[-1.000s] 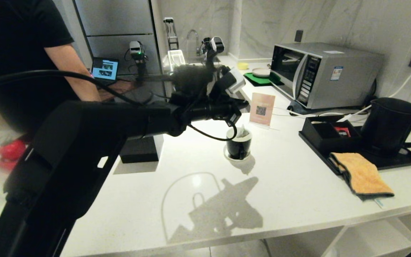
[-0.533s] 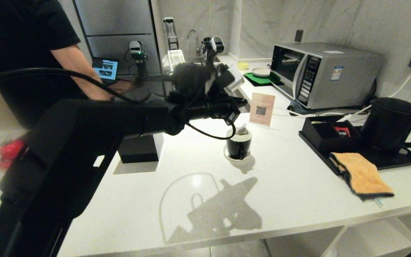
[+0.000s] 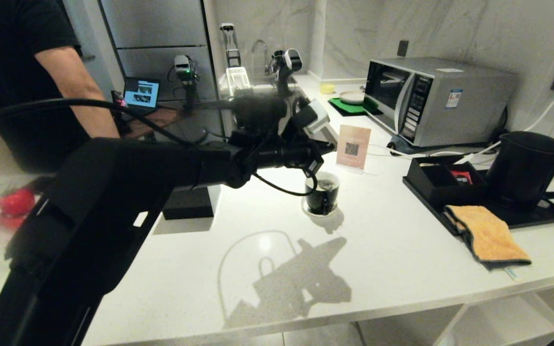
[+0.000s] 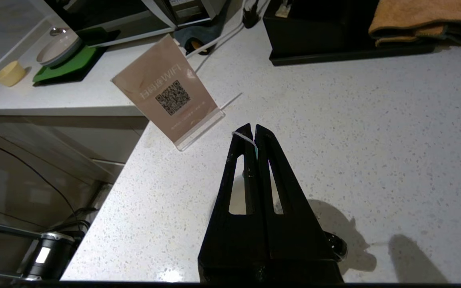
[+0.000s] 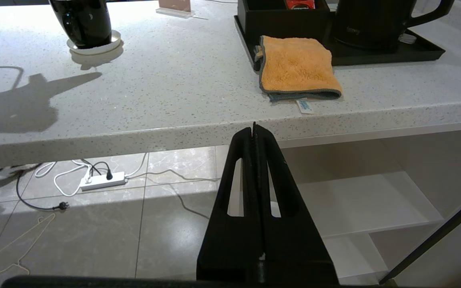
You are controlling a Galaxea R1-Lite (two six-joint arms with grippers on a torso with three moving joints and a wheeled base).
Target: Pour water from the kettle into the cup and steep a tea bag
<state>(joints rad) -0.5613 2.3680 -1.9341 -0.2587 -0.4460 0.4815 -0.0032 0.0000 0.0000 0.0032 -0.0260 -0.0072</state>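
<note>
The cup (image 3: 322, 196), glossy black with a white inside, stands on its white saucer (image 3: 316, 213) mid-counter. My left gripper (image 3: 330, 146) hovers just above its rim, shut on the tea bag's thin white string (image 4: 241, 137), which loops over one fingertip. The tea bag's pouch hangs down inside the cup, where I can hardly make it out. In the left wrist view the fingers cover the cup except for its handle (image 4: 335, 248). The matte black kettle (image 3: 527, 168) stands on a black tray at the far right. My right gripper (image 5: 253, 130) is parked shut and empty below the counter's front edge.
A WiFi sign (image 3: 353, 146) stands just behind the cup. A microwave (image 3: 431, 101) is at the back; the tray (image 3: 536, 218) also carries a compartment box (image 3: 443, 185) and an orange cloth (image 3: 486, 235). A black block (image 3: 188, 202) sits left. A person (image 3: 17, 72) stands at far left.
My left gripper has sunk a little. The tea bag's pouch, which hung at the cup's rim, has gone down inside the cup. The person's arm has shifted.
</note>
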